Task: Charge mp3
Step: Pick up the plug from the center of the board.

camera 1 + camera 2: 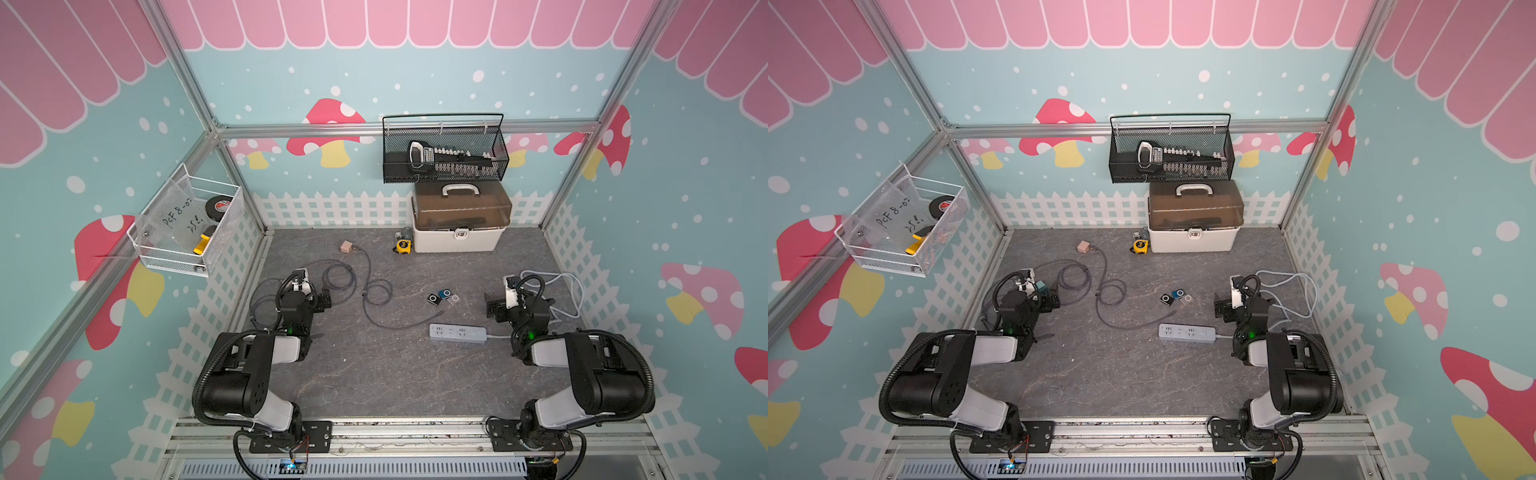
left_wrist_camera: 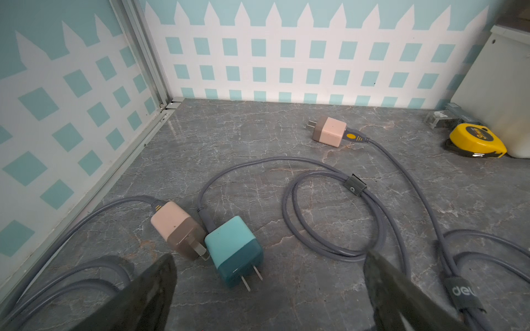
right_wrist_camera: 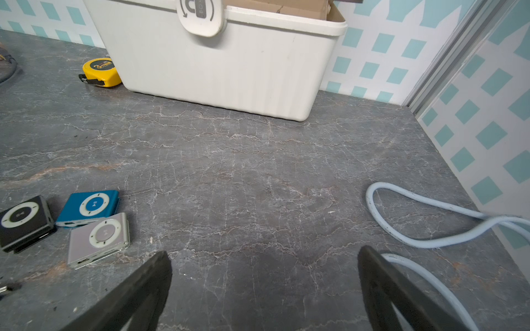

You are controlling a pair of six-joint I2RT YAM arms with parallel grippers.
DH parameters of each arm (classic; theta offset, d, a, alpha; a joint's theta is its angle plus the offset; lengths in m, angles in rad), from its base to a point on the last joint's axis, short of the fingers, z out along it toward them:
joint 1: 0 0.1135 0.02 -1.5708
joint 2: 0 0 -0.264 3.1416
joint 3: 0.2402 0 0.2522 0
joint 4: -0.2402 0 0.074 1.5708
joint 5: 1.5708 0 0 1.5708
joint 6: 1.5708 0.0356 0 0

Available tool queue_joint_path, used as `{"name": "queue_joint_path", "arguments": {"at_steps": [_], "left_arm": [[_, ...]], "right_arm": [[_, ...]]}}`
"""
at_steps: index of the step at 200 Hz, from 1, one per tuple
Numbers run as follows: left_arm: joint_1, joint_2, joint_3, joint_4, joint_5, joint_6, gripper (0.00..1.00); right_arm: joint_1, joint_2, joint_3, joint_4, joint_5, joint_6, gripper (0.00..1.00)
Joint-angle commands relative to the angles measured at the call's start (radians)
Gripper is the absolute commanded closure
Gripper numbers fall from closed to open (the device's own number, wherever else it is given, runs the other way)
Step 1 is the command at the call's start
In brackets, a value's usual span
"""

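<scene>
- In both top views, we are seeing the left gripper (image 1: 326, 300) and the right gripper (image 1: 492, 307) hanging low at opposite sides of the grey table (image 1: 374, 374).
- Between them, the black mp3 player (image 1: 433, 299), the blue mp3 player (image 1: 446, 294) and the silver mp3 player (image 1: 455, 299) are lying clustered, nearer the right gripper. The power strip (image 1: 458, 333) is lying near them, on the robot's side.
- A grey cable (image 1: 376, 291) is looping from the far pink adapter (image 1: 345, 247) towards the power strip, and its free end is lying near the strip.
- In the left wrist view, we are finding the left gripper (image 2: 269, 258) spread wide and holding nothing. The near pink adapter (image 2: 177, 229) and the teal adapter (image 2: 233, 252) are lying against each other just ahead of its fingers, each with a grey lead attached.
- In the right wrist view, the right gripper (image 3: 263, 253) is also gaping wide and empty, with bare table between its fingers.
- The three players are lying off beyond one finger, with the blue and silver ones touching and the black one just beside them. A pale cord (image 3: 430, 226) is curling past the other finger.
- Further off, the tape measure (image 3: 100, 71) is sitting against the white box (image 3: 218, 63).
</scene>
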Motion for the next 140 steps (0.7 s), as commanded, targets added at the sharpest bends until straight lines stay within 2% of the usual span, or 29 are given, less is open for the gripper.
{"name": "queue_joint_path", "arguments": {"at_steps": [1, 71, 89, 103, 112, 122, 140], "left_arm": [[0.006, 0.004, 0.015, 0.012, 0.004, -0.007, 0.01], [0.006, 0.004, 0.015, 0.012, 0.003, -0.007, 0.01], [0.031, 0.008, 0.022, -0.002, 0.047, -0.025, 0.01], [0.03, 0.003, 0.016, 0.005, 0.046, -0.023, 0.01], [0.029, -0.006, 0.015, 0.01, 0.04, -0.022, 0.01], [0.03, -0.048, 0.031, -0.05, 0.03, -0.025, 0.01], [0.03, -0.169, 0.119, -0.304, 0.057, -0.016, 0.01]], "right_arm": [[0.007, 0.007, 0.011, 0.031, -0.003, -0.01, 0.01], [0.006, 0.007, 0.012, 0.033, -0.003, -0.009, 0.0], [0.006, 0.011, 0.017, 0.027, -0.004, -0.006, 0.01], [0.002, 0.007, 0.023, 0.013, 0.057, 0.021, 0.01], [0.003, -0.017, 0.023, 0.005, 0.046, 0.018, 0.0], [0.003, -0.079, 0.039, -0.076, 0.016, 0.006, 0.0], [0.003, -0.209, 0.132, -0.34, 0.03, 0.019, 0.01]]}}
